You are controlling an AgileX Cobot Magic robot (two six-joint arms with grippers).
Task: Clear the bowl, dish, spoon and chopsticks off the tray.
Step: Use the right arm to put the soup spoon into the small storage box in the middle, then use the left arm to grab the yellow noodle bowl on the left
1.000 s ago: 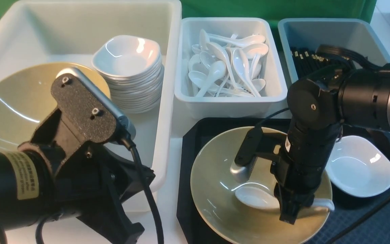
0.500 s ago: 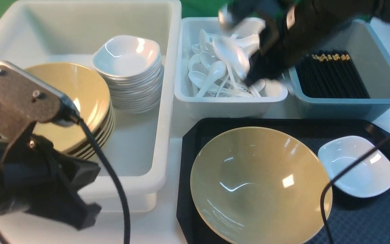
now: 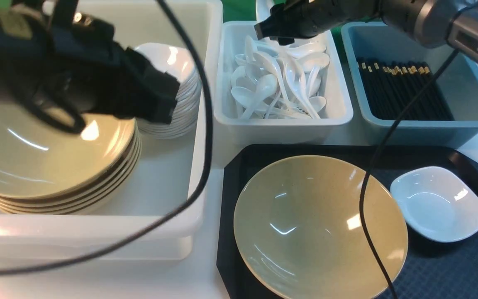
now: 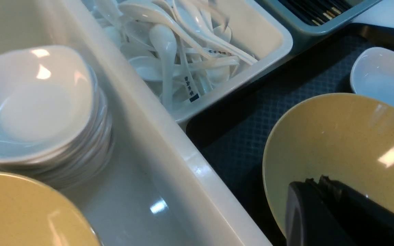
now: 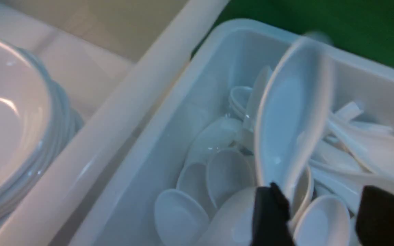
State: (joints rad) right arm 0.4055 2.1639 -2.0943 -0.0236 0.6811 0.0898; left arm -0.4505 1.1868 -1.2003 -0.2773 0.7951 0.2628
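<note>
While the right hand hangs over the far end of the spoon tub, its fingers stand well apart and the spoon shows blurred just ahead of them. We read that as released and dropping onto the white spoons heaped below. The left hand is clenched on nothing and held high, with the bowl beneath it in its own wrist view.

We judge the task about half done. We see no chopsticks on the tray. Black ones lie packed in the grey-blue bin, though we cannot tell which pair came from here. The spoon is as good as cleared. Left are the bowl, now empty on the tray's near left, and the dish, just beside it to the right.

A second ago the right hand was down inside the bowl, closed on the spoon. Half a second ago it was carrying the spoon across above the tub, and it has since let go. The left arm has meanwhile climbed from low in front to above the stacked khaki bowls. Bowl and dish have not shifted.
</note>
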